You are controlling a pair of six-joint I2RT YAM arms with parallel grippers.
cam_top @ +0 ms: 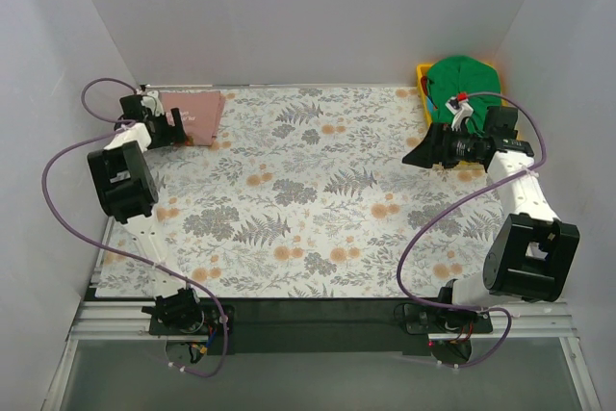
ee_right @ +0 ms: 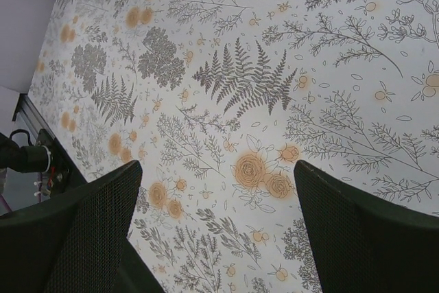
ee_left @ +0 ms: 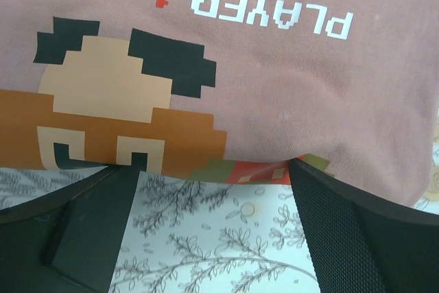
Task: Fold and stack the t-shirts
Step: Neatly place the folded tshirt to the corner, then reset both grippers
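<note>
A dusty pink t-shirt (cam_top: pixel 197 110) lies folded at the far left corner of the table. In the left wrist view it (ee_left: pixel 274 87) fills the upper frame, with a pixel figure and "PLAYER 1" print. My left gripper (cam_top: pixel 179 128) (ee_left: pixel 212 169) is open at the shirt's near edge, holding nothing. A bright green t-shirt (cam_top: pixel 464 80) sits heaped in the yellow bin at the far right. My right gripper (cam_top: pixel 421 152) (ee_right: pixel 214 169) is open and empty, above the bare cover just in front of the bin. No red cloth shows apart from the print.
The yellow plastic bin (cam_top: pixel 423 93) stands at the far right corner. The floral table cover (cam_top: pixel 308 190) spans the table, also seen in the right wrist view (ee_right: pixel 226 87). White walls close in the left, back and right. A black rail (cam_top: pixel 308 320) runs along the near edge.
</note>
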